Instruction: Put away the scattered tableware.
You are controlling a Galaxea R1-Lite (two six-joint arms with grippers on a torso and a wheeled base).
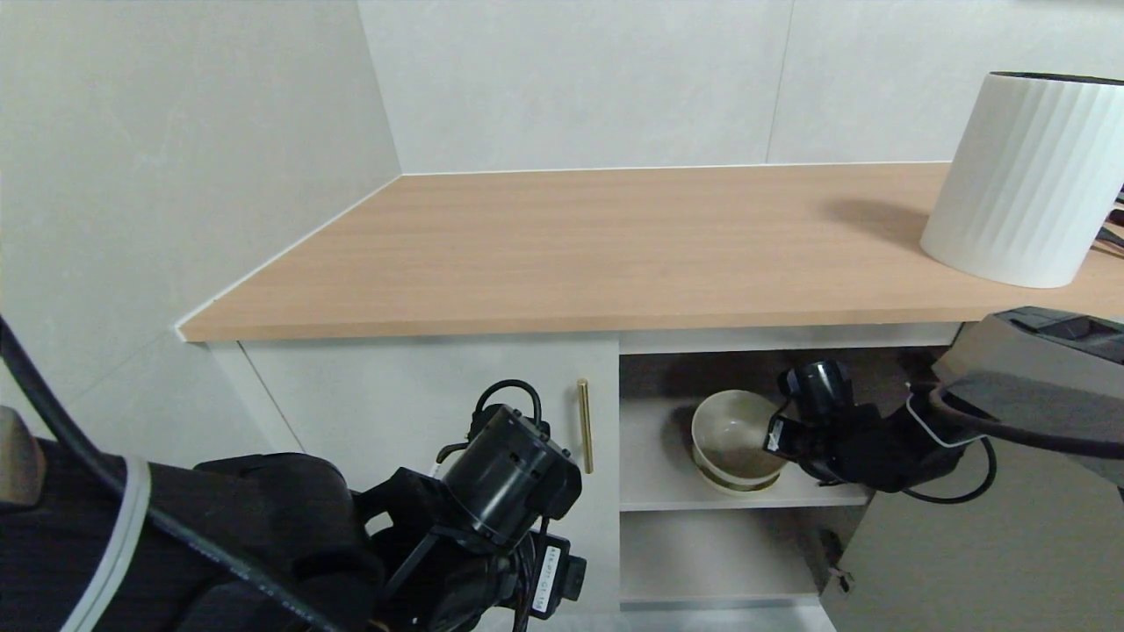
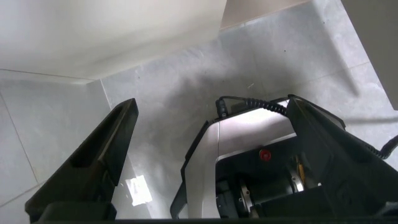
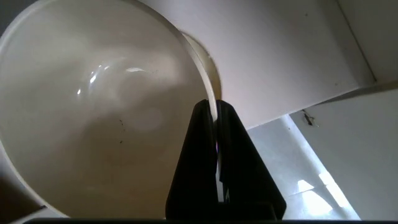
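A cream bowl (image 1: 733, 432) sits tilted on the upper shelf (image 1: 654, 474) of the open cupboard, with what looks like a second dish rim under it. My right gripper (image 1: 777, 434) reaches into the cupboard from the right and is shut on the bowl's rim. In the right wrist view the bowl (image 3: 99, 112) has its thin edge pinched between the dark fingers of the right gripper (image 3: 216, 143). My left arm (image 1: 509, 478) hangs low in front of the closed cupboard door. The left gripper (image 2: 211, 106) is open over grey floor tiles and holds nothing.
The wooden countertop (image 1: 615, 246) carries a white ribbed cylinder (image 1: 1027, 180) at its right end. The closed left door has a gold handle (image 1: 585, 426). The right door (image 1: 966, 544) stands swung open. A lower shelf (image 1: 720, 553) lies beneath the bowl. Walls close the left and back.
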